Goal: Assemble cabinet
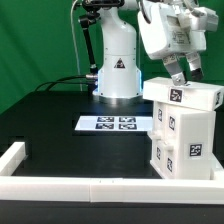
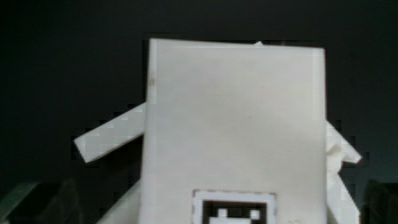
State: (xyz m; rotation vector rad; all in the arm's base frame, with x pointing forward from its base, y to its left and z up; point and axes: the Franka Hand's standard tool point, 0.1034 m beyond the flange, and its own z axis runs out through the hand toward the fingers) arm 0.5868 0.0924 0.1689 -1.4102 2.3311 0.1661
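Note:
The cabinet [image 1: 183, 128] is a tall white box with black-and-white tags, standing upright at the exterior view's right, with a flat top slab [image 1: 186, 95] on it. My gripper [image 1: 178, 76] hangs straight over that slab, fingertips at or just above its top face. In the wrist view the top slab [image 2: 231, 120] fills the middle, with a tag [image 2: 233, 210] on it. Two white side pieces [image 2: 111, 135] angle out from it. My dim fingers [image 2: 32, 205] stand wide apart on either side of it, not closed on it.
The marker board [image 1: 114, 123] lies flat on the black table left of the cabinet. A long low white border rail [image 1: 70, 186] runs along the front, with a corner at the left [image 1: 14, 155]. The arm's white base [image 1: 116, 70] stands behind.

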